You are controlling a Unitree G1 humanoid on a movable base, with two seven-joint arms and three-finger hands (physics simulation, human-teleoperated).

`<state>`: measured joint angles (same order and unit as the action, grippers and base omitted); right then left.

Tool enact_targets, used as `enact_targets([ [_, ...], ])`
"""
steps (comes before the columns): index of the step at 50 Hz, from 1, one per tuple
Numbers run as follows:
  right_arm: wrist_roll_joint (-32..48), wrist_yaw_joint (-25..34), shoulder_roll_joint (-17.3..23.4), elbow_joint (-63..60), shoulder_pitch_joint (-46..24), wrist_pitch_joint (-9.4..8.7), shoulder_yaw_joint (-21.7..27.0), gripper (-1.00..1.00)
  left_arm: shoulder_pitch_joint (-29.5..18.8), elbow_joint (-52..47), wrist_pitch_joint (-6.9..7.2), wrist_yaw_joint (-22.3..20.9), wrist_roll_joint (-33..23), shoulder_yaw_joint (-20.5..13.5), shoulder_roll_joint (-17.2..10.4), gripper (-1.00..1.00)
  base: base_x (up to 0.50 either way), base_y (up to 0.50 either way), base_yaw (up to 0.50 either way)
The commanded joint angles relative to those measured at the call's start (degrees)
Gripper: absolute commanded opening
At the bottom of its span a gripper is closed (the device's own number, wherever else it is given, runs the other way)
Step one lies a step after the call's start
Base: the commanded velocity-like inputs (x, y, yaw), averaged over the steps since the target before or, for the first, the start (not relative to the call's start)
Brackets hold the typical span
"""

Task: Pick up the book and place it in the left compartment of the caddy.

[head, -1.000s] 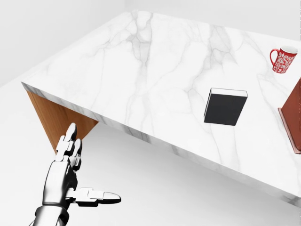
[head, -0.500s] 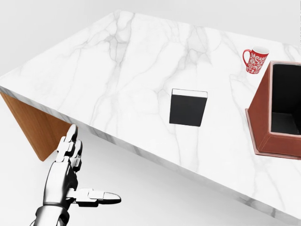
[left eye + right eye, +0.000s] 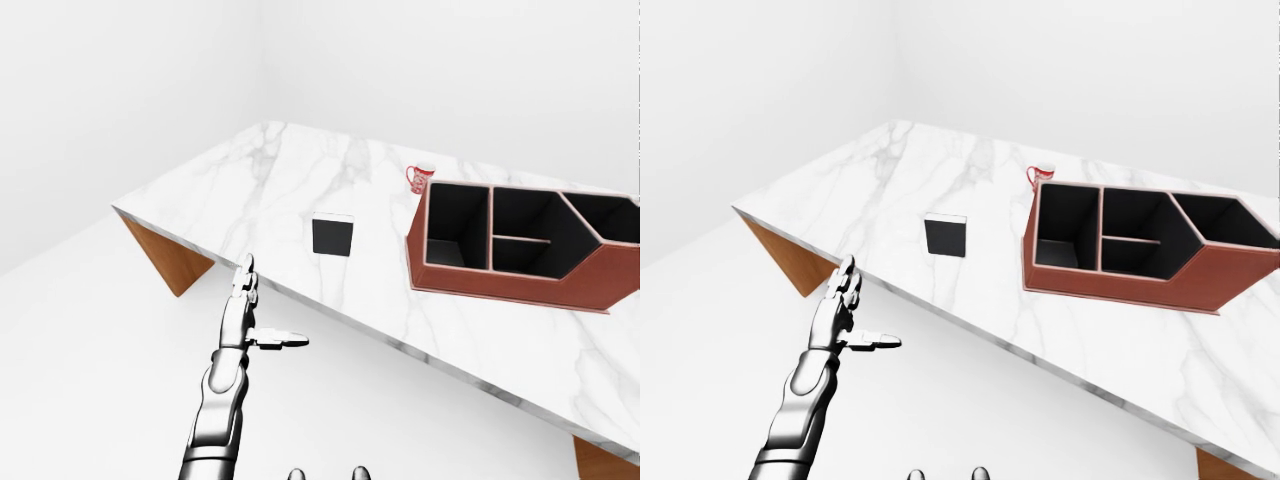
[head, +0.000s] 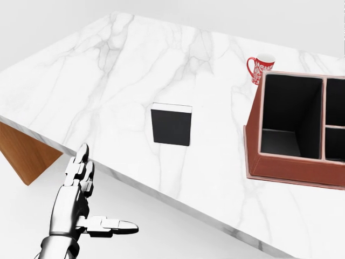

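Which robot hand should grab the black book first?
Probably the left hand. It is raised with fingers open, just short of the table edge, below-left of the book in the head view. No right hand shows.

Left robot hand [image 4: 81, 202]: glossy silver-chrome, three segmented fingers, dark joint seams; forearm [image 3: 215, 420] ribbed, metallic.

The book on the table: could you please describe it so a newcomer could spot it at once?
On the white marble table, look left of the red-brown caddy. The book stands upright there, alone. It is the only black, square thing; the mug beyond is red and patterned.
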<state>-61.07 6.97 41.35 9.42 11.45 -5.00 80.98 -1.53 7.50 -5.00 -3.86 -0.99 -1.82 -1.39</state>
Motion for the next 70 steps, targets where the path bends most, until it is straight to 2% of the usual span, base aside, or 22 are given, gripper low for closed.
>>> enact_targets([
  [1, -0.07, -0.08, 0.09, -0.04, 0.11, 0.00, 0.15, 1.00, 0.48, -0.99, 0.00, 0.08, -0.17, 0.25, 0.15, 1.00, 0.19, -0.34, 0.00],
  [14, 0.47, -0.18, 0.25, 0.95, -0.17, 0.00, -0.31, 1.00, 1.72, -4.52, 0.00, 0.46, -0.39, 0.80, 0.53, 1.00, 0.19, -0.34, 0.00],
  [18, 0.42, -0.39, 0.40, 0.92, -0.11, 0.00, -0.26, 1.00, 0.52, -2.10, 0.00, 0.30, -0.07, 0.26, 0.19, 1.00, 0.20, -0.34, 0.00],
  [27, 0.55, -0.49, 0.35, 1.05, -0.14, 0.00, -0.39, 1.00, 1.00, -2.95, 0.00, 0.42, -0.08, 0.40, 0.32, 1.00, 0.19, -0.34, 0.00],
  [38, 0.97, -0.77, 0.59, 1.72, -0.43, 0.00, -0.75, 1.00, -0.08, -0.64, 0.00, 0.36, 0.38, -0.18, 0.02, 1.00, 0.00, 0.00, 0.00],
  [70, 0.85, -0.64, 0.85, 1.47, -0.20, 0.00, -0.13, 1.00, 2.01, -5.40, 0.00, 0.36, -0.42, 0.83, 0.48, 1.00, 0.03, 0.02, 0.00],
])
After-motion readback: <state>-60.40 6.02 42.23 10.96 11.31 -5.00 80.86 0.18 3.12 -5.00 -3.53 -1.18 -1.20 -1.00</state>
